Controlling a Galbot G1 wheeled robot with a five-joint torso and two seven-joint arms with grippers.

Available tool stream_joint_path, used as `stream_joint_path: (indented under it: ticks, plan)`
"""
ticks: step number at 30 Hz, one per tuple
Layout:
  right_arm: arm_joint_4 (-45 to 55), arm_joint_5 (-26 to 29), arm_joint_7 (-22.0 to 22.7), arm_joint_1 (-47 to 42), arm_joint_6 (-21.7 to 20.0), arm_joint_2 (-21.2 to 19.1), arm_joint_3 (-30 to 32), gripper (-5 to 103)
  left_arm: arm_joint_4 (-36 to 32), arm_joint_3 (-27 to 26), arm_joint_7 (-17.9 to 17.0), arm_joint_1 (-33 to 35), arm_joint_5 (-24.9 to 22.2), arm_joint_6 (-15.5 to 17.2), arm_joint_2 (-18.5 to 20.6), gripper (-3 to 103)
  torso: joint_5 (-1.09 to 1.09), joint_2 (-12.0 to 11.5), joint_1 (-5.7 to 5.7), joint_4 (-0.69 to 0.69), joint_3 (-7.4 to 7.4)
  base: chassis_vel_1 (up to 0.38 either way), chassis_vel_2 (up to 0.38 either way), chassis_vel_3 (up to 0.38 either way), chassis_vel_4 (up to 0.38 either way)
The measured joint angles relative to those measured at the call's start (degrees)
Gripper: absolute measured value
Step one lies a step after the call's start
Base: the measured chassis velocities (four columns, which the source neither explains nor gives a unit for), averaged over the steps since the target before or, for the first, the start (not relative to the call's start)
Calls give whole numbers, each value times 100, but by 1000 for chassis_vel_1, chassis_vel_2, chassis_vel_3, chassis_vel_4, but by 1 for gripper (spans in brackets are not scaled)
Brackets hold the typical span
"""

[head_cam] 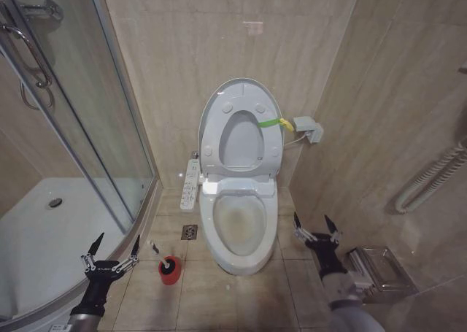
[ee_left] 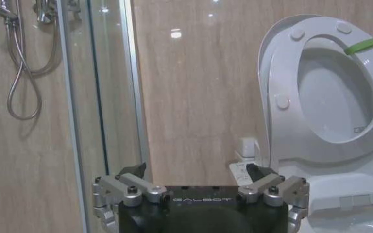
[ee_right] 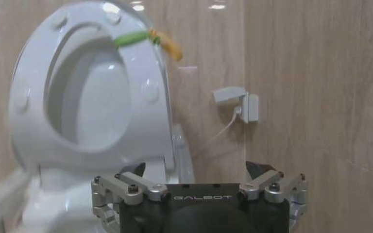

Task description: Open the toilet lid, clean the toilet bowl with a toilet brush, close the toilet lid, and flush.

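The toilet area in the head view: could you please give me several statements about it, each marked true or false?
1. The toilet lid is raised upright against the wall. True.
2. The toilet brush is held in the left tool. False: it sits in the red cup on the floor, and the left tool is open and empty.
3. The right tool hovers open beside the toilet bowl. True.
4. The green-yellow strap lies on the floor. False: it is at the raised lid's edge.
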Motion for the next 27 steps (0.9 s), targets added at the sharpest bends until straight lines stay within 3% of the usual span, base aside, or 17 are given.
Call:
stream_joint_path:
  ticks: [2,5,14,27]
  plan:
    - [-147,-85,-123,-59,186,-2,60,100,0,0,0,0,0,0,0,100,0,0,0,-1,0,0,0,0,0]
    - [-347,-3,-671,-127,636,84,67,100,0,0,0,0,0,0,0,100,2,0,-1,-1,0,0,0,0,0]
    - [-249,205,-773,163,602,240,-15,100,0,0,0,0,0,0,0,100,0,0,-1,1,0,0,0,0,0]
    - [-402,225,-763,422,629,153,31,100,0,0,0,0,0,0,0,100,0,0,-1,0,0,0,0,0,0]
